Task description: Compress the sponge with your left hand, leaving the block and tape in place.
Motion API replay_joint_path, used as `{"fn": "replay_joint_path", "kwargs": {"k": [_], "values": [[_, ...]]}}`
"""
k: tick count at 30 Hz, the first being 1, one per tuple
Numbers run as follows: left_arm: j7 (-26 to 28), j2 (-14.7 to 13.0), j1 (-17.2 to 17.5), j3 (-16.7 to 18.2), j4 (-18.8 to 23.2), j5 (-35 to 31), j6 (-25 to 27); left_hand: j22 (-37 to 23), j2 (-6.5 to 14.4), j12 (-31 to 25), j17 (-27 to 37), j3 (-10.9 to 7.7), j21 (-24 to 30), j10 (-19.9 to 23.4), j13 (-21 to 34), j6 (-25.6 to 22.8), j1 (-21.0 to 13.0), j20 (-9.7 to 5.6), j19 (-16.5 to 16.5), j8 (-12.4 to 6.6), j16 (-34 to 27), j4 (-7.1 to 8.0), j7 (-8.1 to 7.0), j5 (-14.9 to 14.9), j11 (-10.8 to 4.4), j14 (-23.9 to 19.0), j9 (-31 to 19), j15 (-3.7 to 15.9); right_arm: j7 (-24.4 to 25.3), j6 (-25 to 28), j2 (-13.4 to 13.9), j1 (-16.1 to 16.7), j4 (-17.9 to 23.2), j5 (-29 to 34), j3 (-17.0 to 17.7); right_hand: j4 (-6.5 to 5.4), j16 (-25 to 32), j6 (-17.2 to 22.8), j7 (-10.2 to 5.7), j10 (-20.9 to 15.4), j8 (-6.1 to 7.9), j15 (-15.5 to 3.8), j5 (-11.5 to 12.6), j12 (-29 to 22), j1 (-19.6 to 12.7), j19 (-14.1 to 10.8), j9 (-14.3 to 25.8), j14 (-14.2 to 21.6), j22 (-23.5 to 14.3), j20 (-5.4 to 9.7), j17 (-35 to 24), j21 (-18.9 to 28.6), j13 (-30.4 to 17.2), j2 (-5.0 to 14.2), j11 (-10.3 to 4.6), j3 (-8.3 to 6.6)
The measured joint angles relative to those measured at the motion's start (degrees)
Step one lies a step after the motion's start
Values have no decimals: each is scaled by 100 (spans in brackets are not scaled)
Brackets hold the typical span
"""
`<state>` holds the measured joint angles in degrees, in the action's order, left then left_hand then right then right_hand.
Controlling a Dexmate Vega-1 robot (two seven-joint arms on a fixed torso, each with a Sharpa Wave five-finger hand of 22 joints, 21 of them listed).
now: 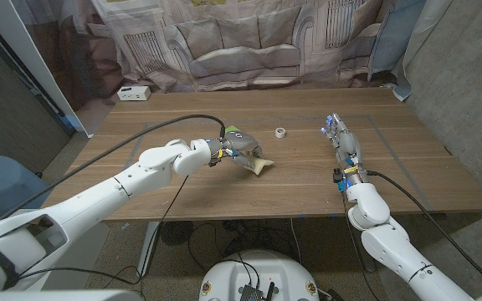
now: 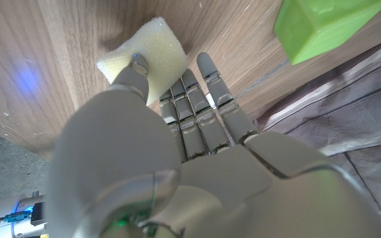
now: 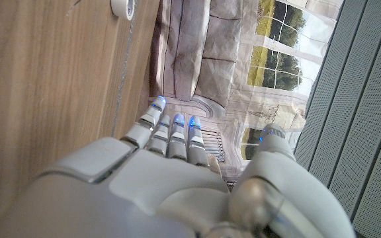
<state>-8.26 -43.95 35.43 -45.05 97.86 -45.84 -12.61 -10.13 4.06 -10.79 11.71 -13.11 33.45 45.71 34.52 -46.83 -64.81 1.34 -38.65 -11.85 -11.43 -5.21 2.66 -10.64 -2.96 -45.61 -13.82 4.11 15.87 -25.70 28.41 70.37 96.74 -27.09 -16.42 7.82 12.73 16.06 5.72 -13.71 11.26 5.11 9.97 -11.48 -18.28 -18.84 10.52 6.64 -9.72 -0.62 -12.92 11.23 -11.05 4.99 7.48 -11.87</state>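
My left hand (image 1: 239, 150) is at the middle of the table, its thumb on a pale yellow sponge (image 1: 262, 165) whose corner sticks out toward the right. In the left wrist view the thumb (image 2: 134, 66) presses on the sponge (image 2: 147, 46) and the fingers (image 2: 204, 86) stick out straight beside it. A green block (image 1: 234, 132) sits just behind the hand, also seen as the green block (image 2: 323, 23). A small white tape roll (image 1: 280, 131) stands apart to the right, showing as the tape roll (image 3: 124, 6). My right hand (image 1: 341, 138) is held above the table at the right, fingers straight, holding nothing.
A white box (image 1: 132, 93) sits at the table's back left corner. A printed curtain (image 1: 241, 42) hangs behind the table (image 1: 408, 184). A black cable (image 1: 191, 121) runs along my left arm.
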Motion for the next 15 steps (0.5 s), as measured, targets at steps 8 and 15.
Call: {"fn": "replay_joint_path", "kwargs": {"k": [8,15], "values": [[-91,-32,5,-15,108,-84,56,0,1,25,0,0,-106,-242,-81,186,120,66,227,64,64,0,17,0,15,337,53,-115,10,-17,7,29,19,4,0,0,0,0,0,0,0,0,0,0,-30,0,0,0,0,0,0,0,0,30,0,0],[-196,-47,4,-24,155,-142,87,0,-93,29,1,67,-242,-538,-155,427,304,156,406,128,86,21,51,28,73,681,96,-226,17,-17,12,42,35,9,1,0,0,0,0,0,0,0,0,0,-30,0,0,0,0,0,0,0,0,30,0,0]]}}
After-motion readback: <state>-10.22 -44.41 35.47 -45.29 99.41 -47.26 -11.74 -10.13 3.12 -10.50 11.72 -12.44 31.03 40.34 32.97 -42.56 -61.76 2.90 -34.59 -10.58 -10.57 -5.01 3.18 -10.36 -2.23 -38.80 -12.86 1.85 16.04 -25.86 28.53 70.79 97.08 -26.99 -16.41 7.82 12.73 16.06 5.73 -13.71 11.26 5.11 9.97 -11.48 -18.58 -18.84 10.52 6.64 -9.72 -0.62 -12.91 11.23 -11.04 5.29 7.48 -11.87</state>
